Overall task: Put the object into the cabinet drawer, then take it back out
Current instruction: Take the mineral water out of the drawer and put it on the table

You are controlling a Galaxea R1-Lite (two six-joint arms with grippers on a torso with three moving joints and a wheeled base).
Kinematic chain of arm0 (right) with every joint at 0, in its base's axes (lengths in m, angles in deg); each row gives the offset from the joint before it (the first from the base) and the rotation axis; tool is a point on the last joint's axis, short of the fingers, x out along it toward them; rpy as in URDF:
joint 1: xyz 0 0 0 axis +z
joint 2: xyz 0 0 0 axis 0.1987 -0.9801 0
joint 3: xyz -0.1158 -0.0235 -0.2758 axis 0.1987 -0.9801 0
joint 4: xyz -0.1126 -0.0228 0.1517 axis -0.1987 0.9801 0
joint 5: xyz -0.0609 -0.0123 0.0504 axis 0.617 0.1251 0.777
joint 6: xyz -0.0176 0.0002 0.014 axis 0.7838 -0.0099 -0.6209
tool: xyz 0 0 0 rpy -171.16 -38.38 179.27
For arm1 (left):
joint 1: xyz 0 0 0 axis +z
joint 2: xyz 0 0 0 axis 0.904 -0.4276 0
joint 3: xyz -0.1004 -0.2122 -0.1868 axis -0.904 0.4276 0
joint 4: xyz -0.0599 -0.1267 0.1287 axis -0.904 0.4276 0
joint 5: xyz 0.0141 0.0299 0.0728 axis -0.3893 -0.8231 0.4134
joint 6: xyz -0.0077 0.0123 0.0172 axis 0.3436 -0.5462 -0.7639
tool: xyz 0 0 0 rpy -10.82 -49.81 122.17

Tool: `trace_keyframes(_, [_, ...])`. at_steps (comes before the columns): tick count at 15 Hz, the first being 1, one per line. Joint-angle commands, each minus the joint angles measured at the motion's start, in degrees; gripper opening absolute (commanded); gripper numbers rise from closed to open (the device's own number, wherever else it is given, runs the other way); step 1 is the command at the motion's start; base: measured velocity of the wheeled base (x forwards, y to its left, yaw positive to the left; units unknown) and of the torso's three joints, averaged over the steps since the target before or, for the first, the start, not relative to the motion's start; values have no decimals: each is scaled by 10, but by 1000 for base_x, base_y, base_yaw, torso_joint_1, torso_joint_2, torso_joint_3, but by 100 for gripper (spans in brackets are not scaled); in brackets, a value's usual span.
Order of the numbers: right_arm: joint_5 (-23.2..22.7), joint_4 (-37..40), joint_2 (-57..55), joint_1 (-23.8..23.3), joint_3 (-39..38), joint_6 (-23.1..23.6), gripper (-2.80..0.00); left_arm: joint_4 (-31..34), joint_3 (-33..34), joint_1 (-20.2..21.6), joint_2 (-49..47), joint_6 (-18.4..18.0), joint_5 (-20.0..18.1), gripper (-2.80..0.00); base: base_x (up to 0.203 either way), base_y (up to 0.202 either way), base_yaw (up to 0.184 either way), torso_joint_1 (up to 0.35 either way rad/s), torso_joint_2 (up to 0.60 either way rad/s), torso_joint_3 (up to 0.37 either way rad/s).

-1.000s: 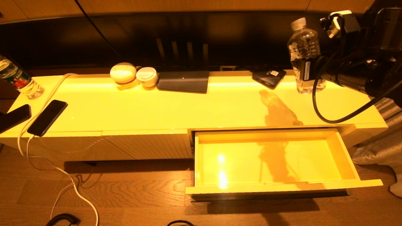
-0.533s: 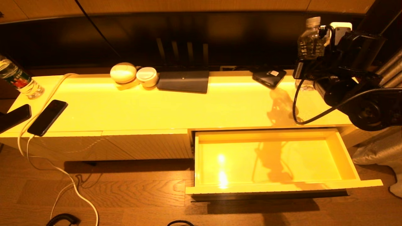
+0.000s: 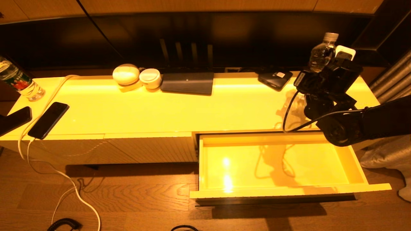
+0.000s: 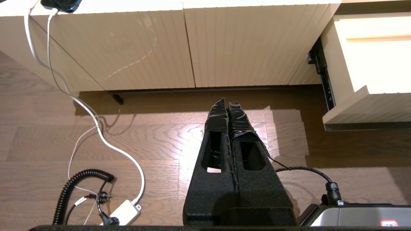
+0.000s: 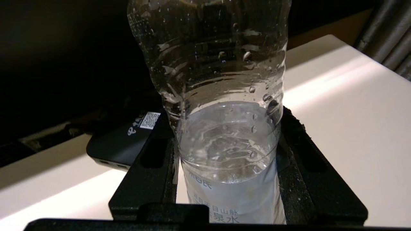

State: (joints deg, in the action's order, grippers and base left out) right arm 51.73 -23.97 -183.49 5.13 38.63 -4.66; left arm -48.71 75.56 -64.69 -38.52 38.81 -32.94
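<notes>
Over the right end of the cabinet top [image 3: 179,109], right gripper [image 3: 316,80] is clamped on the clear water bottle [image 3: 322,54], fingers [image 5: 151,166] pressing both sides of its lower body. Bottle is near upright with a slight tilt, white cap at the top, water pooled low inside, pale printed label down between the fingers in the right wrist view. Whether the bottle base touches the top or is just off it, cannot tell; the arm hides it in the head view.

Just in front of and below the gripper: the cabinet drawer [image 3: 354,162], pulled fully out, glossy interior with nothing in it but glare and the arm's shadow. Bottle is outside the drawer, behind its back wall.

Just left of the gripper, on the top: a small black box with a QR sticker [image 3: 275,79]. Farther left along the back edge: a flat dark device [image 3: 188,82], then two round white pods [image 3: 136,76]. Well away at the far left end: a bottle with green-and-red label [image 3: 19,81], two dark phones [image 3: 48,119], one on a white cable [image 3: 48,96].

Left gripper [image 4: 228,107] is parked low over the wood floor [image 4: 160,141] in front of the closed ribbed cabinet fronts [image 4: 160,48], fingers pressed together, holding nothing.
</notes>
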Motion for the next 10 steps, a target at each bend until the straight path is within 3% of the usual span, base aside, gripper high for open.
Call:
trace_keyframes(1, [10,-78,-46,0,-10,11,-280,0,1,0,0,0,1,-280,0,0,0,0,0,0])
trace_keyframes(7, [15,-250,-126,-3,-11,70,-280,0,2,0,0,0,1,-280,0,0,0,0,0,0])
trace_keyframes(10, [12,-265,-155,-14,-2,84,-280,0,1,0,0,0,1,-280,0,0,0,0,0,0])
